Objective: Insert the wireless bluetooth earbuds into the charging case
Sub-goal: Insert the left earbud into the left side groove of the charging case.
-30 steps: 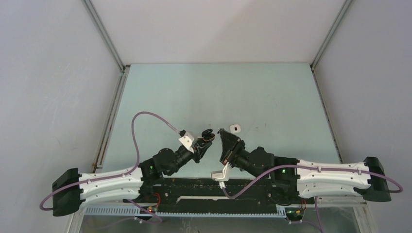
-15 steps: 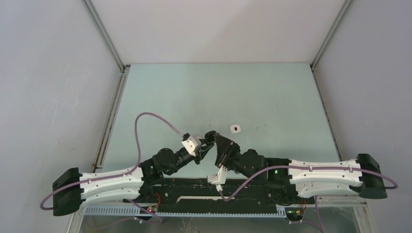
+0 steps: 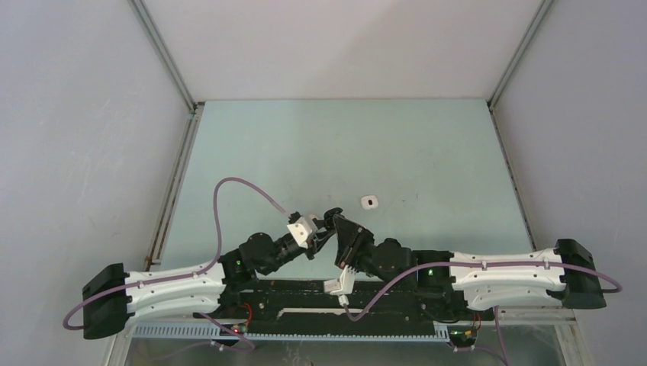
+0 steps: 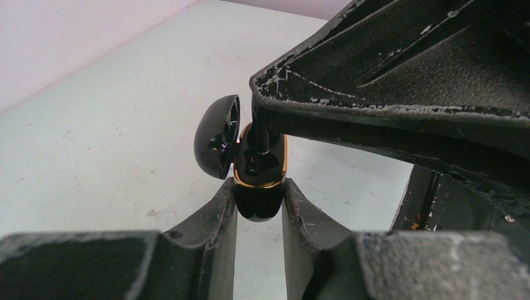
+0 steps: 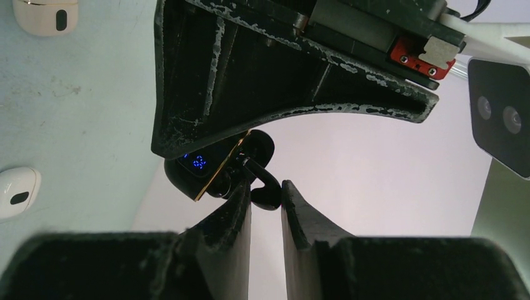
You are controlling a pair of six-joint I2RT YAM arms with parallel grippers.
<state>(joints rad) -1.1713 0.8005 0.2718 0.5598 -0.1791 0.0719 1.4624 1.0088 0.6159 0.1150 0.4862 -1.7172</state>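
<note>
My left gripper (image 4: 259, 199) is shut on the lower body of a glossy black charging case (image 4: 258, 184) with a gold rim. The case's lid (image 4: 216, 145) hangs open to the left. My right gripper (image 5: 266, 192) is shut on a small black earbud (image 5: 265, 195) and holds it at the mouth of the case (image 5: 193, 170), where a blue display glows. One right finger (image 4: 400, 94) fills the upper right of the left wrist view. From above, both grippers (image 3: 324, 226) (image 3: 338, 229) meet at the case (image 3: 329, 215), just ahead of the arm bases. How far the bud sits inside is hidden.
A small white rounded piece with a dark spot (image 3: 370, 201) lies on the pale green table (image 3: 343, 145), right of and beyond the grippers. The right wrist view shows a cream piece (image 5: 45, 14) and a white one (image 5: 17, 192) on the table. Grey walls enclose three sides.
My right arm has swung left and brought its earbud from a gap away up against the open case. The left gripper shifted slightly toward it.
</note>
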